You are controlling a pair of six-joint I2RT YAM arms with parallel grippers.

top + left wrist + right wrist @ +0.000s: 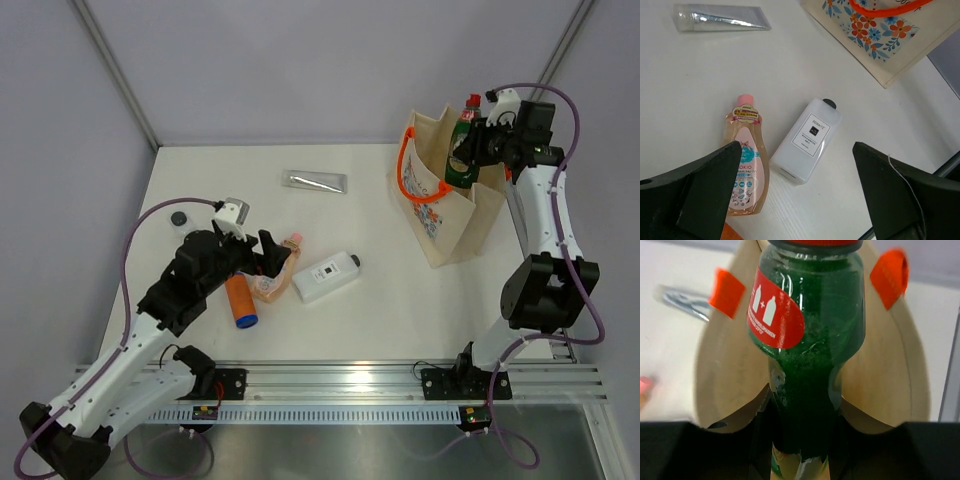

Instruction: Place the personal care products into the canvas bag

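My right gripper [478, 148] is shut on the green bottle [463, 150] with a red cap and holds it over the open mouth of the canvas bag [440, 205]. In the right wrist view the green bottle [807, 365] stands between the jaws, with the canvas bag's [890, 375] inside behind it. My left gripper [272, 258] is open well above the table, its wrist view showing the peach-pink bottle [746, 160] and the white flat bottle [807, 140]. The orange cylinder [240, 300] lies beside them. The silver tube [315, 181] lies farther back.
A clear bottle with a black cap sits near the table's left edge. The bag's orange handles [410, 180] hang over its floral side. Grey walls close the table at the back and sides.
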